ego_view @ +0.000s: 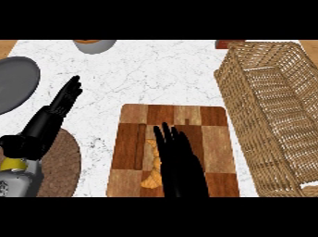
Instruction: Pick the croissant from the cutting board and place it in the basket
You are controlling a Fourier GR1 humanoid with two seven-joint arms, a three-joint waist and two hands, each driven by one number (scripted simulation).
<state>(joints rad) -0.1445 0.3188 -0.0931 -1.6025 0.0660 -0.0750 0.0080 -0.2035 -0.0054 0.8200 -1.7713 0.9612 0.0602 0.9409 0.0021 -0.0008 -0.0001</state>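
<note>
Right hand (179, 159) lies flat over the cutting board (173, 119), fingers straight, holding nothing — the croissant (150, 165) is partly hidden under it. Basket (284, 111) stands to the right; left hand (56, 113) rests open.

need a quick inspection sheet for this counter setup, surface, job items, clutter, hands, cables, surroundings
surface: white marbled counter; wood shows at the far corners.
job's things: croissant lies on the checkered cutting board, partly hidden by the right hand; wicker basket stands right of the board, nothing seen inside.
clutter: grey plate at left; round brown mat under the left forearm; grey bowl and a small brown item at the far edge, both cut off.
hands: right hand over the croissant, fingers straight; left hand open over the counter, holding nothing.
cables: nothing seen.
surroundings: nothing seen beyond the counter.
</note>
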